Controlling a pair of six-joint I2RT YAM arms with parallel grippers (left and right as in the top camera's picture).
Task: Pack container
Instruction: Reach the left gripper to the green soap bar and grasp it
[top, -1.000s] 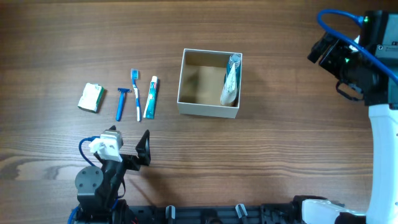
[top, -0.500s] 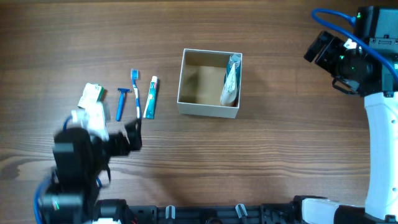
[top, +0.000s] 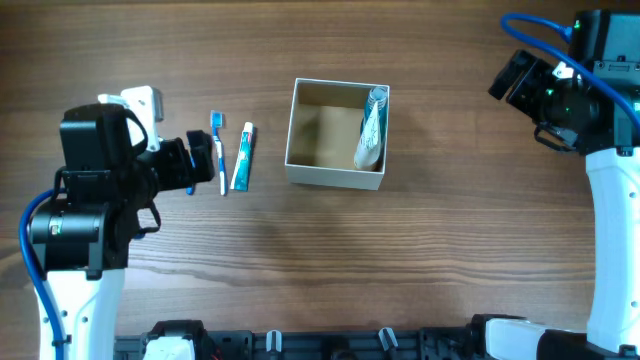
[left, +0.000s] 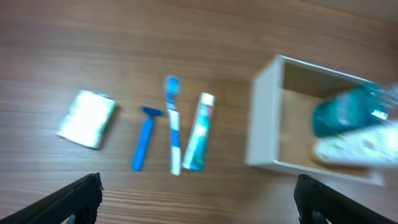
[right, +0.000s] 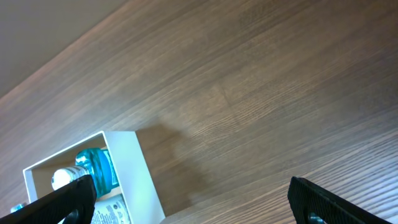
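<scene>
The container (top: 335, 176), a white box with a tan inside, stands mid-table and holds a teal mouthwash bottle (top: 372, 128) along its right wall. Both also show in the left wrist view, box (left: 264, 127) and bottle (left: 348, 115), and in the right wrist view, box (right: 134, 180) and bottle (right: 99, 171). Left of the box lie a toothpaste tube (top: 243, 157) (left: 199, 132), a toothbrush (top: 218, 150) (left: 173, 124), a blue razor (left: 144, 137) and a pale green packet (left: 87, 118). My left gripper (top: 205, 160) (left: 199, 199) is open and empty above these. My right gripper (top: 512, 78) (right: 193, 199) is open and empty, far right of the box.
The wooden table (top: 420, 250) carries everything. In the overhead view my left arm covers the packet and most of the razor. The toiletries lie side by side in a row with small gaps between them.
My left arm has swung up from the table's front edge to the far left, above the row of toiletries. My right arm shifted slightly left a second ago, then stayed.
</scene>
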